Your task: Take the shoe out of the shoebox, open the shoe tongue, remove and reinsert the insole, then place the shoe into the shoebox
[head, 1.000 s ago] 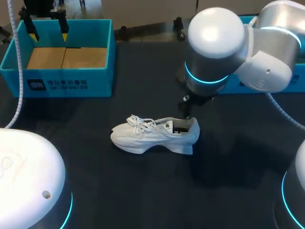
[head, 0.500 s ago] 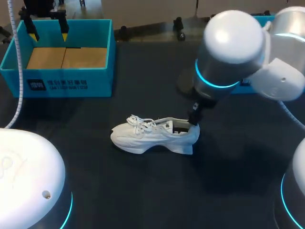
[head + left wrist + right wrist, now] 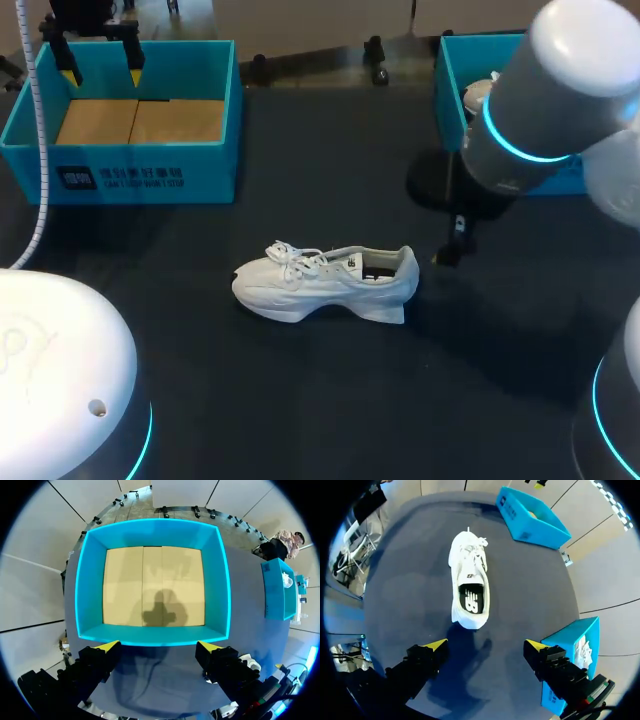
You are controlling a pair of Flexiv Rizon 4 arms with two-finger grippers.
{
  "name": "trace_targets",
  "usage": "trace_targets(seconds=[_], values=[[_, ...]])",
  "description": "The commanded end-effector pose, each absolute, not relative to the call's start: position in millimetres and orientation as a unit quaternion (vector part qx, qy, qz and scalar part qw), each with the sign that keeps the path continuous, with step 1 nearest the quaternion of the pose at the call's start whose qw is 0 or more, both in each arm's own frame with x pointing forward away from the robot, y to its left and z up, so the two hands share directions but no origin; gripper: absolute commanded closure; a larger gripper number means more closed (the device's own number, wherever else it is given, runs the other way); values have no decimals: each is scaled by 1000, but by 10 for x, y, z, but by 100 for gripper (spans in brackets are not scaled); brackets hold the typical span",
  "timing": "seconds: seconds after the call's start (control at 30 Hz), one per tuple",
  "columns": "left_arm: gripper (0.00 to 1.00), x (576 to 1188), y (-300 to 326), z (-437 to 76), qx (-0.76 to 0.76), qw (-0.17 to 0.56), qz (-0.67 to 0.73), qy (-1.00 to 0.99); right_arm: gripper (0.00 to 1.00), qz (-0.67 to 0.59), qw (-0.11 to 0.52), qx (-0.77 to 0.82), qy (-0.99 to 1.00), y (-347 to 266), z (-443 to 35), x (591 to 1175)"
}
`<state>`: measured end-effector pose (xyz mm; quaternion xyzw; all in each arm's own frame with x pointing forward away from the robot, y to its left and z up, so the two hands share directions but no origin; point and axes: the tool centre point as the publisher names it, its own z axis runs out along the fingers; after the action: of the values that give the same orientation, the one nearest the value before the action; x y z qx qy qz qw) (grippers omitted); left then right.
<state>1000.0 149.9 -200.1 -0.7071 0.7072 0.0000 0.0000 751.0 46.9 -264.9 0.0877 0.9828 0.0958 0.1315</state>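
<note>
Backing away from the shoe [image 3: 325, 280], the right hand [image 3: 485, 646] now hangs wide and empty at its 3 o'clock, off the heel. The shoe lies on the desk [image 3: 300, 400], long axis 9 to 3, toe at 9. The left hand [image 3: 157, 647], also wide, hovers over the box [image 3: 150, 525] far off at 10 o'clock, so the right hand is nearer.

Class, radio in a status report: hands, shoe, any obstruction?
Left hand open over empty shoebox. Right hand open, behind heel, not touching. Shoe upright on table. Nothing blocking.
</note>
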Motion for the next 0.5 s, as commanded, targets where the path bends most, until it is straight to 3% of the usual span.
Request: trace_targets(seconds=[0.03,0.27,0.5], values=[[0,10000,1499,-2000,-707,0,0,707,0,163,141,78,973,390,-2663,7457],[0,10000,1499,-2000,-707,0,0,707,0,163,141,78,973,390,-2663,7457],[0,10000,1499,-2000,-707,0,0,707,0,239,128,31,962,242,-2874,7359]])
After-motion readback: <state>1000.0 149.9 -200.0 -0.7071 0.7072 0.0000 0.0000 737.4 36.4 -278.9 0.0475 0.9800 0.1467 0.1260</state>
